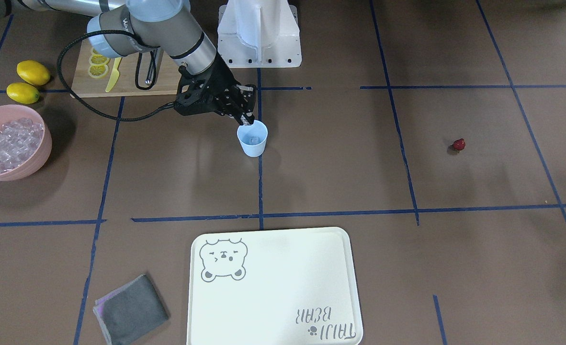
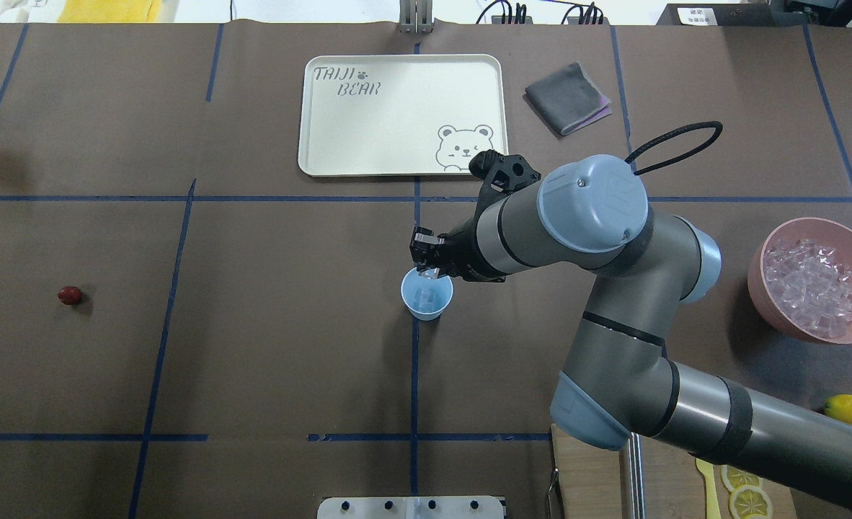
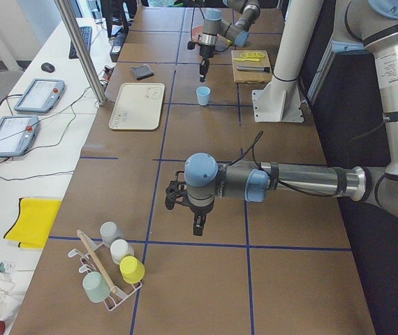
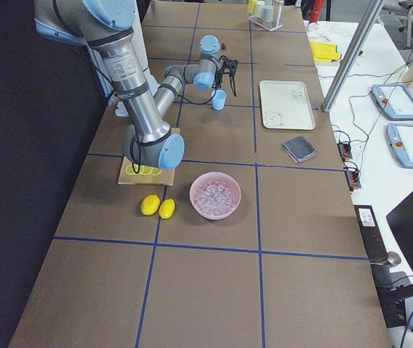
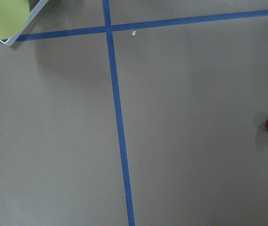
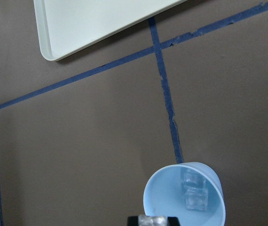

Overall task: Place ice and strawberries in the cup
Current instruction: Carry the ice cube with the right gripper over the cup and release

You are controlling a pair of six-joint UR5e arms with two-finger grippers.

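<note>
Now the right claw (image 2: 428, 272) pinches an ice cube (image 6: 153, 220) over the cup (image 1: 252, 148) holding 2 already; next it should release, then fetch the strawberry (image 2: 70, 295).

Reaching with the grey, blue-capped right arm (image 2: 613, 339) from the robot's side out to the middle of the brown bench (image 2: 253, 346), elbow raised and folded, forearm angled back toward the centre line. Pointing the black two-finger right gripper (image 2: 428, 268) steeply down, fingers pinched on a small clear ice cube (image 6: 152, 220). Stretching the matching left arm (image 3: 304, 183) level over the bench, wrist turned so the black left gripper (image 3: 197, 227) hangs straight down above the surface. Finger gap there too small to judge.
</note>
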